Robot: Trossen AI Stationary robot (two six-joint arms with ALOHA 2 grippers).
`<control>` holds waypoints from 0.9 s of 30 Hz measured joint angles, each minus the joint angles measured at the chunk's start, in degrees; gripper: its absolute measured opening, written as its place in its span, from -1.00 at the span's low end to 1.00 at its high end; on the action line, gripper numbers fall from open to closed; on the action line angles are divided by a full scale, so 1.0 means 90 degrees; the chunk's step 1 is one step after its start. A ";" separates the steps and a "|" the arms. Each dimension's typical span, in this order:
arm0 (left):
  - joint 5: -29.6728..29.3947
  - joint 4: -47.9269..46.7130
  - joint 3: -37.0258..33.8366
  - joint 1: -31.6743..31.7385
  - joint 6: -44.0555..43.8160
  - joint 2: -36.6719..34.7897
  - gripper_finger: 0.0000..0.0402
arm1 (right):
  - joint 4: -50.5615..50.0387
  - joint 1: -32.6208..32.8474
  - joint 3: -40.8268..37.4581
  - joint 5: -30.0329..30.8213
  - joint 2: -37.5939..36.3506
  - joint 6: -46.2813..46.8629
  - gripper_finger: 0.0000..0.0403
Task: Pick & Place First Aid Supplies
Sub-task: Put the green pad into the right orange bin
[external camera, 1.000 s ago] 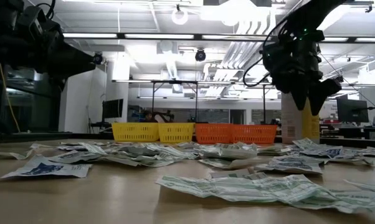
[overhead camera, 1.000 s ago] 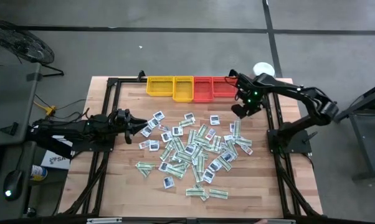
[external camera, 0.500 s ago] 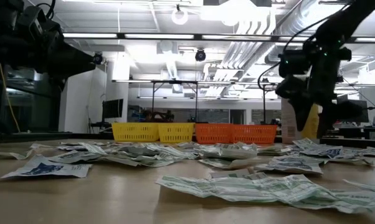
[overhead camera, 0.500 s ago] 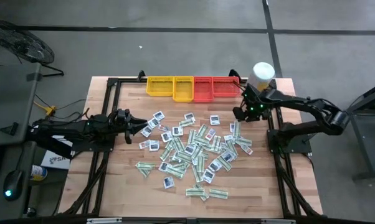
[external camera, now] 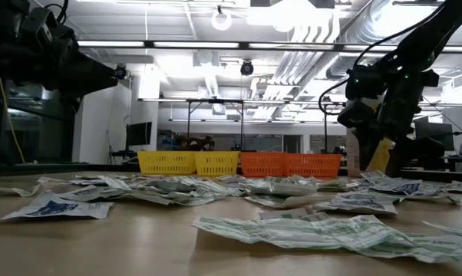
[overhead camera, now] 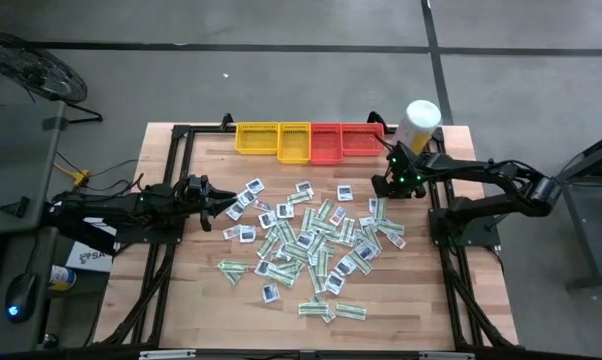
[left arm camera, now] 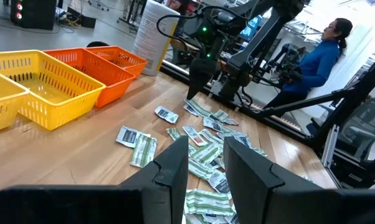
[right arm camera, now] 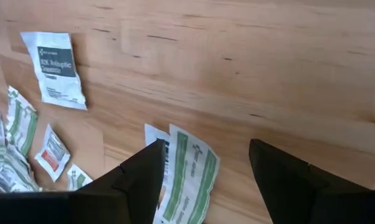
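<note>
We see the small flat paper first aid packets, green-striped strips and white squares, scattered loose over the middle of the pale wooden table, in front of the yellow and red plastic mesh trays at its far edge. Our right gripper hangs above the pile's far right corner near the tall white-and-yellow canister, fingers spread wide and empty over a green-striped strip. Our left gripper waits at the table's left side, fingers partly apart, holding nothing.

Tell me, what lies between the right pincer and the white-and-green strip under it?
Nothing: in the right wrist view the open right pincer hangs above the white-and-green strip, with other packets to its left.
</note>
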 joint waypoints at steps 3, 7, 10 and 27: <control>0.0000 0.0000 0.0001 0.0000 0.0000 -0.0001 -0.49 | -0.0019 0.0000 0.0000 -0.0003 0.0000 -0.0055 0.11; 0.0001 -0.0002 0.0002 0.0000 0.0000 -0.0002 -0.49 | -0.0029 -0.0002 0.0000 -0.0045 0.0000 -0.0105 -0.01; 0.0000 -0.0001 0.0002 0.0000 0.0000 0.0000 -0.49 | -0.0029 0.0000 0.0002 -0.0123 0.0000 -0.0121 -0.16; 0.0000 -0.0001 0.0002 0.0000 0.0000 -0.0002 -0.49 | -0.0032 -0.0002 0.0007 -0.0253 0.0000 -0.0297 -0.87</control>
